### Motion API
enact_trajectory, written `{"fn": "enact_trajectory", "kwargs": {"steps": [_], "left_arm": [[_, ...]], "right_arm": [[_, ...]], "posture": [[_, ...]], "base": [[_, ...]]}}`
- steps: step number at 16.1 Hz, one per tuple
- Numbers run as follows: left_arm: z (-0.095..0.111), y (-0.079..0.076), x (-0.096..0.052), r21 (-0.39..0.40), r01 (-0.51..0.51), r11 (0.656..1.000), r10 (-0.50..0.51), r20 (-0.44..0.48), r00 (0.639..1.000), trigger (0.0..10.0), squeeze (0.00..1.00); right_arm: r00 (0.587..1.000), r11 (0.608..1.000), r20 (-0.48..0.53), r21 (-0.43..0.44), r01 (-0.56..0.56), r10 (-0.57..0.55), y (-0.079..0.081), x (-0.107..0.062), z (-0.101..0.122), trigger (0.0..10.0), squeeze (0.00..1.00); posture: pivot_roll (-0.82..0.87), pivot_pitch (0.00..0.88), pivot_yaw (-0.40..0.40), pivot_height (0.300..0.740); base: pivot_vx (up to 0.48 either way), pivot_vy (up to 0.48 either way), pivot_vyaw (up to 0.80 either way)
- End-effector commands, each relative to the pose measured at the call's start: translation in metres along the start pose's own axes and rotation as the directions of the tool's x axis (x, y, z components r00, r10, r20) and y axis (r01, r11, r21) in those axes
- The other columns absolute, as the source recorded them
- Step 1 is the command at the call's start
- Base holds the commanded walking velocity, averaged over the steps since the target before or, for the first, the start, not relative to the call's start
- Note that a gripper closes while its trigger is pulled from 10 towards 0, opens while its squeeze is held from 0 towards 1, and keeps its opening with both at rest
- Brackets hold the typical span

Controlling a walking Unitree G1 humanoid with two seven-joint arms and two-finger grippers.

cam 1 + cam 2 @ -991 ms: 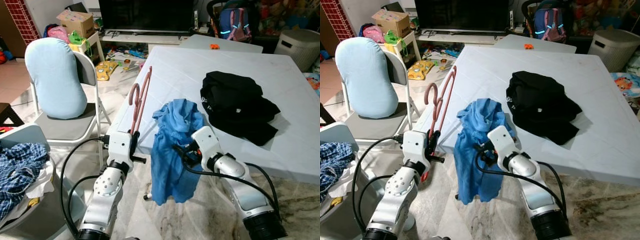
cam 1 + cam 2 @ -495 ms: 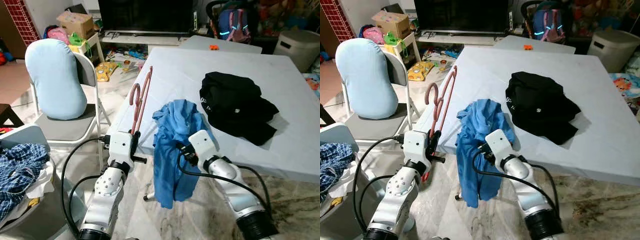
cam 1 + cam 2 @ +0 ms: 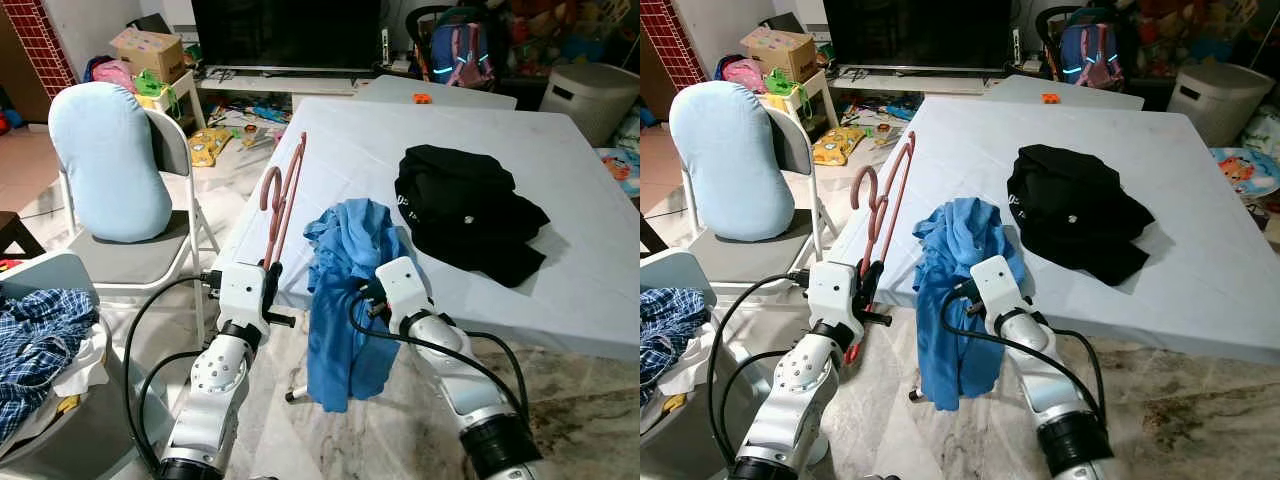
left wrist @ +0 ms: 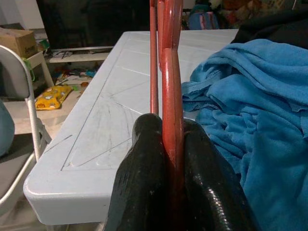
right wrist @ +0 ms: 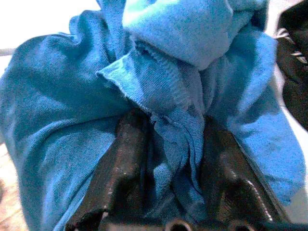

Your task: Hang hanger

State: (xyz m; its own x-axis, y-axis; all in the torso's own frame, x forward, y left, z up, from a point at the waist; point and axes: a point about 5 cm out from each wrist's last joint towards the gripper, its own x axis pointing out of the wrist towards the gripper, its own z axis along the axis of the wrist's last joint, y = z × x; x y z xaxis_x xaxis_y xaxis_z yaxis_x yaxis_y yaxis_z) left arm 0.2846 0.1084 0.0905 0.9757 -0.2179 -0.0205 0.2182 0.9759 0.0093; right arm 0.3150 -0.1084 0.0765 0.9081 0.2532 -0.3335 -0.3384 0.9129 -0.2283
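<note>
Hanger [image 4: 166, 72] top cut off by wrist view's edge; lower bar hidden between left gripper [image 4: 171, 139] fingers. Right gripper [image 5: 168, 144] fingertips buried in blue cloth [image 5: 62, 110]. Cloth's hem in view left of right arm [image 3: 450, 350].

Glossy black fingers [image 4: 144, 192] of the left gripper [image 4: 172, 159] are pinching a smooth, shiny pink-red hanger [image 3: 282, 195]. Soft, matt blue knit cloth [image 5: 159, 96] is bunching between the right gripper [image 5: 175, 159] fingers, beside a smooth white tabletop [image 4: 110, 110].

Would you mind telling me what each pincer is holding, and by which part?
The left pincer clamps the pink hanger by its lower end; the right pincer grips a bunched fold of the blue shirt.
</note>
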Motion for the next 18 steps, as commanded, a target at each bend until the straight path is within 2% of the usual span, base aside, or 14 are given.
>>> {"fn": "enact_trajectory", "kwargs": {"steps": [1, 4, 7, 10, 11, 14, 16, 18], "left_arm": [[0.004, -0.001, 0.002, 0.005, 0.009, 1.0, -0.009, 0.015, 1.0, 10.0, 0.0], [0.004, 0.0, 0.002, 0.006, 0.01, 1.0, -0.011, 0.015, 1.0, 10.0, 0.0], [0.004, -0.001, 0.001, 0.006, 0.011, 1.0, -0.011, 0.015, 1.0, 10.0, 0.0], [0.004, -0.002, 0.001, 0.004, 0.009, 1.0, -0.01, 0.014, 1.0, 10.0, 0.0], [0.004, -0.003, 0.001, 0.003, 0.01, 1.0, -0.01, 0.014, 1.0, 10.0, 0.0], [0.004, -0.005, 0.0, -0.004, 0.001, 1.0, -0.001, 0.015, 1.0, 10.0, 0.0], [0.003, -0.005, -0.002, -0.008, -0.011, 1.0, 0.011, 0.015, 1.0, 10.0, 0.0], [0.003, -0.006, -0.004, -0.01, -0.021, 1.0, 0.021, 0.016, 1.0, 10.0, 0.0]], "right_arm": [[0.994, 0.996, -0.048, 0.008, 0.094, -0.094, -0.012, 0.002, -0.003, 0.0, 0.0], [0.987, 0.978, -0.097, 0.153, 0.144, -0.13, -0.011, 0.005, -0.002, 0.0, 0.0], [0.989, 0.974, -0.071, 0.179, 0.142, -0.131, -0.008, 0.007, 0.002, 0.0, 0.0], [0.993, 0.972, -0.04, 0.206, 0.115, -0.109, -0.002, 0.014, 0.015, 0.0, 0.0], [0.995, 0.974, -0.029, 0.202, 0.104, -0.101, 0.0, 0.018, 0.021, 0.0, 0.0], [0.994, 0.983, 0.049, 0.162, 0.087, -0.096, 0.001, 0.043, 0.069, 0.0, 0.0], [0.99, 0.988, 0.088, 0.118, 0.098, -0.108, -0.004, 0.05, 0.092, 0.0, 0.0], [0.986, 0.987, 0.109, 0.117, 0.113, -0.126, -0.011, 0.054, 0.108, 0.0, 0.0]], "posture": [[-0.03, 0.002, 0.044, 0.74], [-0.03, 0.002, 0.045, 0.74], [-0.03, 0.003, 0.046, 0.74], [-0.03, 0.008, 0.04, 0.74], [-0.03, 0.009, 0.035, 0.74], [-0.01, 0.011, 0.016, 0.74], [0.0, 0.014, 0.002, 0.74], [0.02, 0.016, -0.012, 0.74]], "base": [[0.0, 0.0, 0.0], [0.0, 0.0, 0.0], [0.0, 0.0, 0.0], [0.0, 0.0, 0.0], [0.0, 0.0, 0.0], [0.0, 0.0, 0.0], [0.0, 0.0, 0.0], [0.0, 0.0, 0.0]]}}
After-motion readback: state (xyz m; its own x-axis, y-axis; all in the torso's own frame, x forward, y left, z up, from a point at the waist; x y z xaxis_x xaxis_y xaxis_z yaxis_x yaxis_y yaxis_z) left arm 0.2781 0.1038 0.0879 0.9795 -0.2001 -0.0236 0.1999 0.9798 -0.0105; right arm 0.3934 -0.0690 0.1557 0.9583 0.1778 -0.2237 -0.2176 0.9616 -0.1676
